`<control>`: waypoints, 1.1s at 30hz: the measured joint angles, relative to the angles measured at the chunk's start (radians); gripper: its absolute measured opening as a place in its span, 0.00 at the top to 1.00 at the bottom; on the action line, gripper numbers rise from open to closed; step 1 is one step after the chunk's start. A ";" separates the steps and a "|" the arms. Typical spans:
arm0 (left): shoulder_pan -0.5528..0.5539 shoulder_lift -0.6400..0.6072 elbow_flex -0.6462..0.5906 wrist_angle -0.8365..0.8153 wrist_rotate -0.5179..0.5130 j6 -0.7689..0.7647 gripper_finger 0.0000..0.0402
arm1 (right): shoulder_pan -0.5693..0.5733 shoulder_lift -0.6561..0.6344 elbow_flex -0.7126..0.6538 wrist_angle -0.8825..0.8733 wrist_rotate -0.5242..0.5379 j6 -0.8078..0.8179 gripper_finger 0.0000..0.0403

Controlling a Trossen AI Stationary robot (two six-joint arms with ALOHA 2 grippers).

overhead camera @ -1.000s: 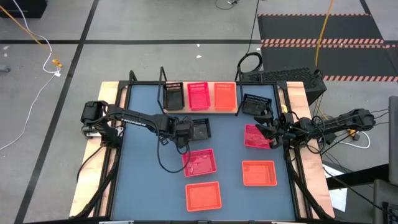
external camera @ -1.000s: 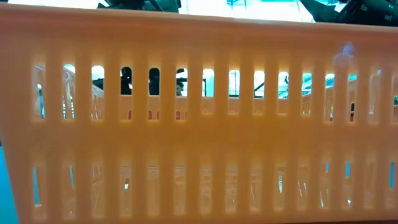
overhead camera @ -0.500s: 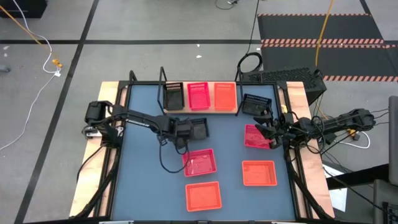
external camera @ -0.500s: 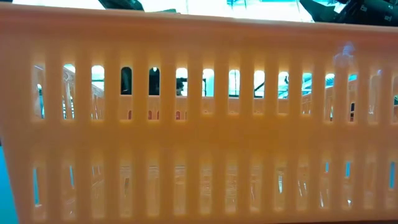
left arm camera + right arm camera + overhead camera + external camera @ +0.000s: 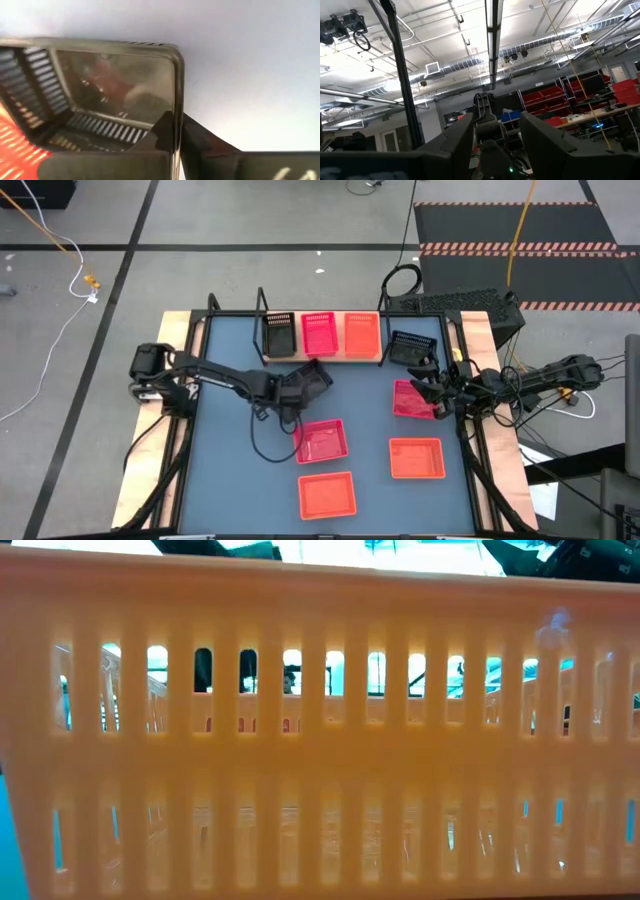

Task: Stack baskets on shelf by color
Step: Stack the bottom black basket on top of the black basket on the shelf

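Note:
On the wooden shelf (image 5: 322, 359) at the table's far edge stand a black basket (image 5: 278, 335), a pink-red one (image 5: 319, 335) and an orange one (image 5: 361, 335). My left gripper (image 5: 291, 388) is shut on another black basket (image 5: 310, 377), which is tipped just in front of the shelf. A third black basket (image 5: 412, 347) sits on the table to the right of the shelf. My right gripper (image 5: 436, 387) stands open at the right edge of a pink-red basket (image 5: 410, 400), with nothing between its fingers (image 5: 455, 142). My left gripper pinches one side wall of the black basket at its rim (image 5: 176, 112), with one finger (image 5: 205, 147) outside the wall and the other inside. It comes from the table's left side. The basket is tilted, its held side raised.
On the near half of the table lie a pink-red basket (image 5: 320, 440) and two orange ones (image 5: 414, 458), (image 5: 327, 495). The nearest orange basket's slotted wall (image 5: 320, 740) fills the low view. Black upright posts (image 5: 262, 305) stand at the shelf.
My left gripper has shut on the black basket's side wall. The basket, which lay flat on the table, has tipped up and turned a little, shifting slightly toward the shelf. My right arm has kept still.

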 joint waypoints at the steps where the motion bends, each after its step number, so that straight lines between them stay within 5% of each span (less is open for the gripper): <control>1: -0.014 -0.014 0.000 -0.001 0.000 -0.018 0.98 | 0.000 0.000 0.000 0.000 0.000 0.004 0.62; 13: -0.183 -0.278 0.004 0.034 0.052 -0.529 0.98 | 0.004 0.000 0.000 -0.008 0.000 0.028 0.62; 18: -0.161 -0.405 0.004 0.065 -0.057 -0.678 0.96 | 0.002 0.000 0.000 -0.009 0.054 -0.001 0.62; 26: 0.024 -0.510 0.005 0.062 -0.312 -0.763 0.98 | 0.002 0.008 0.000 -0.008 0.076 -0.007 0.62; 33: 0.273 -0.425 0.005 0.098 -0.235 -0.780 0.98 | 0.002 0.008 0.000 -0.008 0.110 -0.033 0.62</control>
